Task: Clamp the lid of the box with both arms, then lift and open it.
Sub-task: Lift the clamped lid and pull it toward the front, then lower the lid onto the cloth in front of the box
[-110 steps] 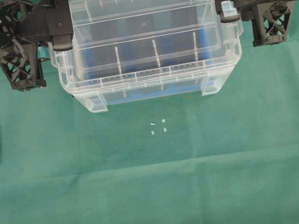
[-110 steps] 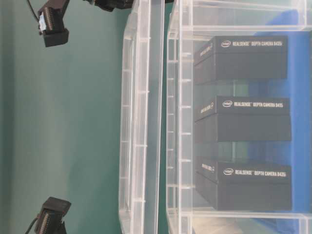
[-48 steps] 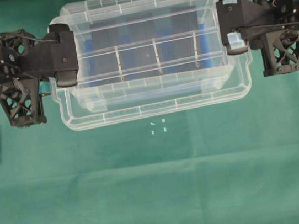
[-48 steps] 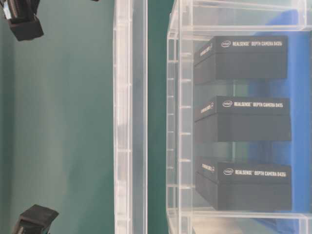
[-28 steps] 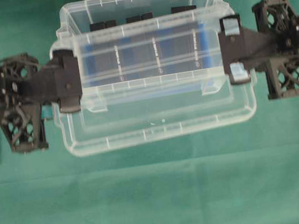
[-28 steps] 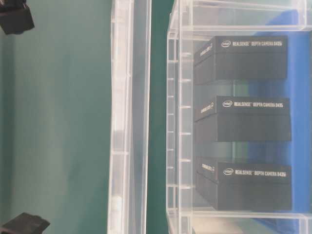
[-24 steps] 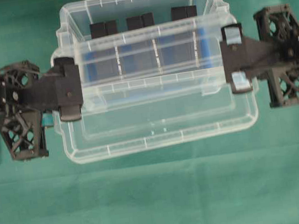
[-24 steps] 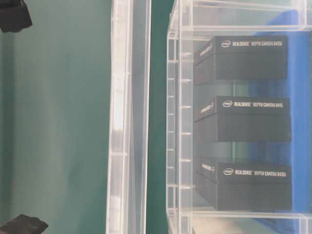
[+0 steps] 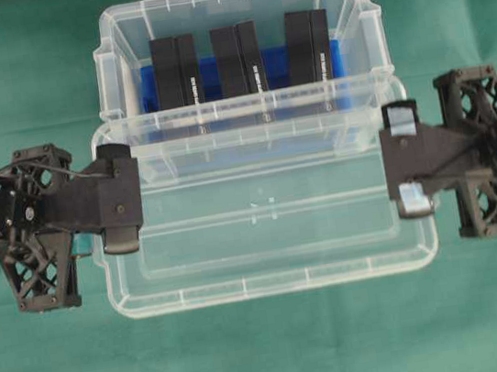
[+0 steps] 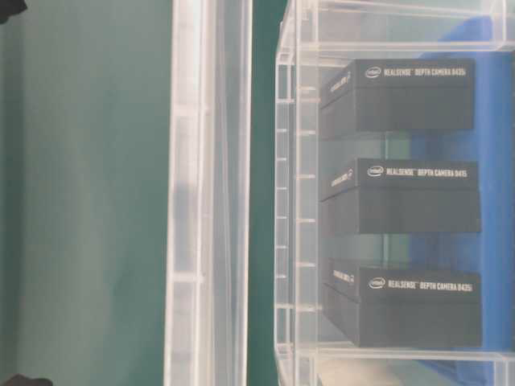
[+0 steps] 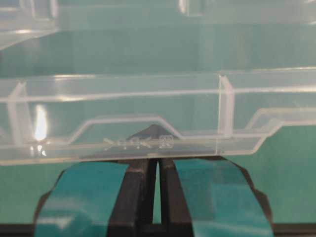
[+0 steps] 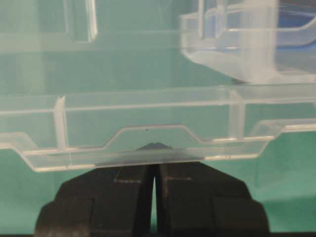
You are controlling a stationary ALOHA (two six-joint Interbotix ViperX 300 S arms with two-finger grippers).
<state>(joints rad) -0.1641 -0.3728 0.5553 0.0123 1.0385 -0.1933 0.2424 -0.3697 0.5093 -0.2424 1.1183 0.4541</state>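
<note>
Surface (image 9: pixel 271 349): green cloth, flat, under both arms.
Box (image 9: pixel 116 66): at the far edge, uncovered; three black cases (image 9: pixel 240 58) upright on its blue base.
Lid (image 9: pixel 265 239): level, in front of the box, its far edge overlapping the box's near wall.
Left pincer (image 9: pixel 124 211): jaws nearly closed on the lid's left rim.
Right pincer (image 9: pixel 408 172): jaws nearly closed on the lid's right rim.
</note>
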